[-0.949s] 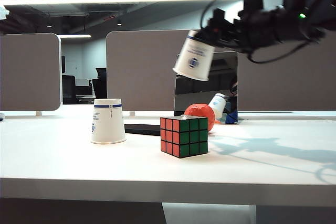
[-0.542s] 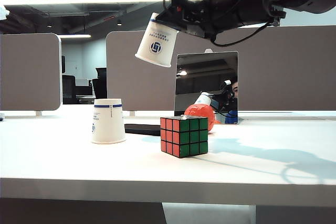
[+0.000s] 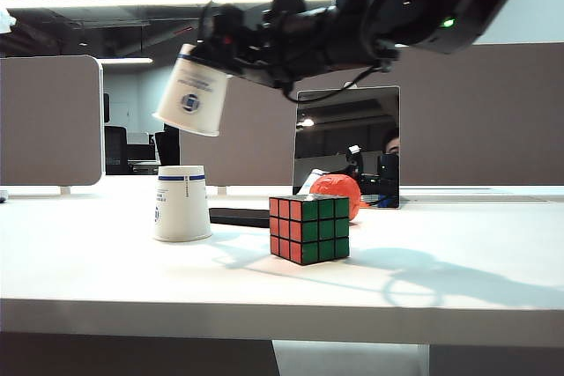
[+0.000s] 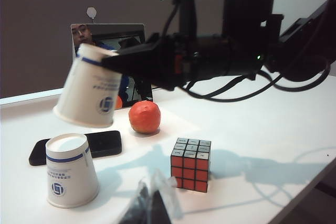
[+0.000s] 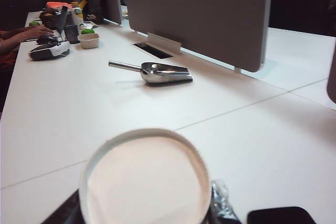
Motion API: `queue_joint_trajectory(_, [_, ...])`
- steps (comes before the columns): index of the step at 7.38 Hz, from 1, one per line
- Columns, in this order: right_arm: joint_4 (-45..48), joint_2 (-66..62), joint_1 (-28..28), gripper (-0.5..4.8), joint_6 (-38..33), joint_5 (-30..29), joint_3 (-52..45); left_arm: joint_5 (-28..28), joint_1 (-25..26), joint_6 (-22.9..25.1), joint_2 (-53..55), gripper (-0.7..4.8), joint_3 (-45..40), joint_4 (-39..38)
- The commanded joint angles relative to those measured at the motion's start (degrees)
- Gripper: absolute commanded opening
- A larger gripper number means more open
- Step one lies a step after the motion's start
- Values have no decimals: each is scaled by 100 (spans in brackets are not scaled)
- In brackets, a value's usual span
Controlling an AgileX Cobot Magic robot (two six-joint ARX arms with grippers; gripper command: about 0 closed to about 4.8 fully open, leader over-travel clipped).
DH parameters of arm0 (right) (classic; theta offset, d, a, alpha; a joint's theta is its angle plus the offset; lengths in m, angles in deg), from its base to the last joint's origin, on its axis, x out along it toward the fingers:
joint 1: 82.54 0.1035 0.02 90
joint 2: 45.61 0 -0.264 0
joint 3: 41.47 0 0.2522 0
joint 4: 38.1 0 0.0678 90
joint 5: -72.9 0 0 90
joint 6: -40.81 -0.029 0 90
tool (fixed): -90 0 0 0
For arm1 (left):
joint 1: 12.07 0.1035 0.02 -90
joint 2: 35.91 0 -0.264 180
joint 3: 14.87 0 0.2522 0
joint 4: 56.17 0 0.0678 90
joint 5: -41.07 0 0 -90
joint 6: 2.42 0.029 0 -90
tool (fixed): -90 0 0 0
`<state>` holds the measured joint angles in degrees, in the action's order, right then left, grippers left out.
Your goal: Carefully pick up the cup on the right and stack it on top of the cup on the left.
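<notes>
Exterior view: right gripper (image 3: 222,46) high over the left part of the table (image 3: 282,279), clamped on the base of the carried cup (image 3: 190,92), its arm reaching across from the upper right. Carried cup upside down, tilted, rim lowest, hanging in the air above the standing cup (image 3: 181,203) with a clear gap between the 2, touching nothing below. Standing cup upside down on the table, upright, blue band near its top. Just right of it a dark phone (image 3: 239,217) lying flat, then a Rubik's cube (image 3: 309,229) nearer the camera, with an orange (image 3: 337,194) behind the cube and a mirror (image 3: 345,145) behind that, standing upright. Left wrist view: same carried cup (image 4: 89,94) tilted above and slightly behind the standing cup (image 4: 70,170), right gripper (image 4: 113,62) closed around its blue-banded end; phone (image 4: 77,146) beside the standing cup, orange (image 4: 144,117) past it, cube (image 4: 191,163) well apart on the other side; left gripper (image 4: 151,206) only a dark blurred tip at the frame edge, cannot tell whether parted or closed, nothing visibly in it. Right wrist view: white base of the carried cup (image 5: 148,177) filling the near field, a metal scoop (image 5: 155,72) lying on the white table (image 5: 247,135) well beyond.
</notes>
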<state>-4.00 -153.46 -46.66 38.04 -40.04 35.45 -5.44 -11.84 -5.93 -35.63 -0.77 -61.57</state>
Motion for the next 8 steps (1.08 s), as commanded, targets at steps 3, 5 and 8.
queue_joint_trajectory(3, [-306,-634,120,273,0,234,573,28,-2,-17,4,-5,15,72])
queue_joint_trajectory(5, [-389,-715,118,273,15,382,789,28,-2,-20,4,-5,15,72])
queue_joint_trajectory(8, [-492,-890,15,274,170,540,1010,28,-2,-20,4,-5,15,74])
